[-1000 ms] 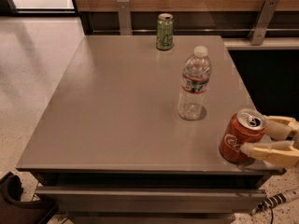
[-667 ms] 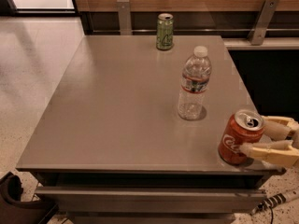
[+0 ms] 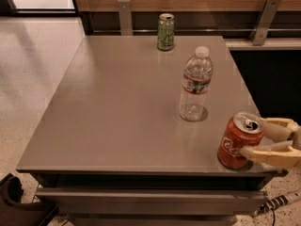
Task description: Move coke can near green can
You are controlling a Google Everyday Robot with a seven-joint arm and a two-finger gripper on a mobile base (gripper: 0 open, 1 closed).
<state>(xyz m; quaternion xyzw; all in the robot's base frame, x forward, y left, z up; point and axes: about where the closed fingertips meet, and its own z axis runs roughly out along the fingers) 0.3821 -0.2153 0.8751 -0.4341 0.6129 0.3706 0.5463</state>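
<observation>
The table top is smooth grey with a dull satin sheen. The coke can is glossy red metal. The green can is paler metal with a shiny top, and the bottle is clear plastic. The gripper, at the coke can by the table's near right corner, looks like matt beige plastic.

One raised camera looks down across the table. At lower right, the gripper clasps the coke can.
</observation>
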